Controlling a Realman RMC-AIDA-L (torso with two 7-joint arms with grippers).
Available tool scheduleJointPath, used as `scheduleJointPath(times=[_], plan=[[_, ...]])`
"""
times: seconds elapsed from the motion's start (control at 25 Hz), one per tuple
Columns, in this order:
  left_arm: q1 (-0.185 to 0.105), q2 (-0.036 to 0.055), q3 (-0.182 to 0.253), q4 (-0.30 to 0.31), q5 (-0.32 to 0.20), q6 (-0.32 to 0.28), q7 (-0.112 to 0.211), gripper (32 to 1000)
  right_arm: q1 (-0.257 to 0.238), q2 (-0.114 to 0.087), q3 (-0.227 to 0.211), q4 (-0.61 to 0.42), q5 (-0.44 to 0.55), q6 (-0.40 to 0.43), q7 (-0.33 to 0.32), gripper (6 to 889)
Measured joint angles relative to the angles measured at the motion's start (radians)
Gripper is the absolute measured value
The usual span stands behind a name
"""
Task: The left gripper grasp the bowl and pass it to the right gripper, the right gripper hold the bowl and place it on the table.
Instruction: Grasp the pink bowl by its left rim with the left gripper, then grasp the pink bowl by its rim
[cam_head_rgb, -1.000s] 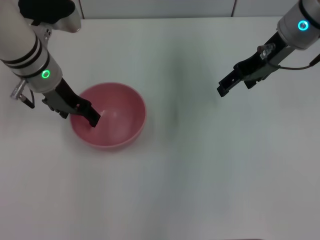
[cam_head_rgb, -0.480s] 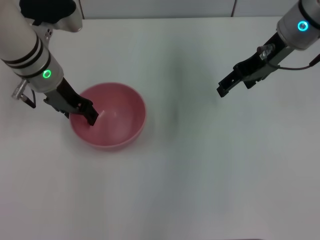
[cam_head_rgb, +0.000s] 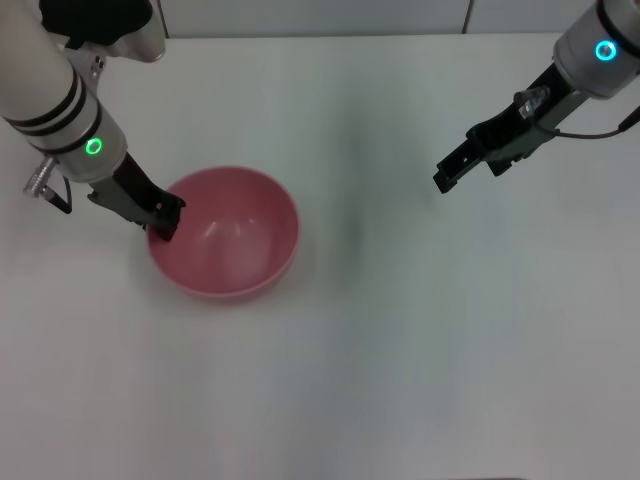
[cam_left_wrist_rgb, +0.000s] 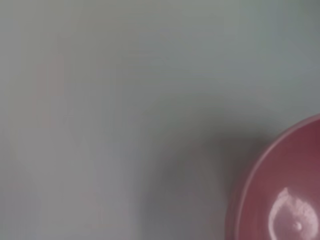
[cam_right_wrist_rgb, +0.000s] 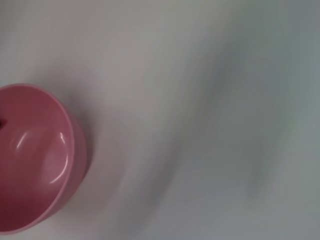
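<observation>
Count: 1 pink bowl, 2 hands, 1 white desk.
Bowl: upright on desk, left-of-centre in head view; nothing inside, only glossy highlights on inner wall. Also seen in left wrist view and right wrist view, resting on desk surface.
Left hand: green-lit arm, tips at bowl's left rim, touching or just about; looks pinched on rim, but fingers overlap it in head view, so can't tell for sure. Own fingers not shown in wrist view.
Right hand: cyan-lit arm, hovers over desk right of centre, well apart from bowl; fingers wide open, holding nothing.
Edges/room: desk's far edge meets wall at top of head view; wide bare desk between bowl and right hand, and along near side.
</observation>
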Motion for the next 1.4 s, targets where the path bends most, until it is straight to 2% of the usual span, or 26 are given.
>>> scheduleJointPath(times=[0.08, 0.4, 0.6, 0.84, 1.04, 1.2, 1.4], plan=[[0.000, 0.0000, 0.000, 0.000, 0.001, 0.001, 0.003, 245, 0.001, 0.000, 0.000, -0.002, 0.000, 0.000, 0.000, 877], [-0.002, 0.0000, 0.001, -0.002, 0.005, 0.007, 0.011, 62, 0.002, 0.000, 0.000, -0.005, 0.000, 0.000, 0.000, 877], [-0.008, 0.0032, 0.001, 0.000, 0.002, -0.006, 0.016, 56, 0.002, 0.000, 0.000, -0.003, 0.000, 0.000, -0.001, 877], [-0.026, 0.0144, -0.015, 0.008, -0.031, -0.056, 0.034, 49, 0.002, 0.000, 0.000, -0.003, 0.000, 0.000, -0.003, 877], [-0.040, 0.0207, -0.028, 0.011, -0.036, -0.092, 0.042, 46, 0.003, 0.000, 0.000, -0.005, 0.001, 0.003, -0.005, 877], [-0.059, 0.0264, -0.066, 0.012, -0.040, -0.126, 0.047, 46, 0.003, -0.001, 0.004, -0.006, 0.005, 0.011, -0.009, 877], [-0.079, 0.0267, -0.091, 0.012, -0.044, -0.149, 0.051, 47, 0.023, -0.004, 0.009, -0.020, 0.007, 0.045, -0.009, 877]])
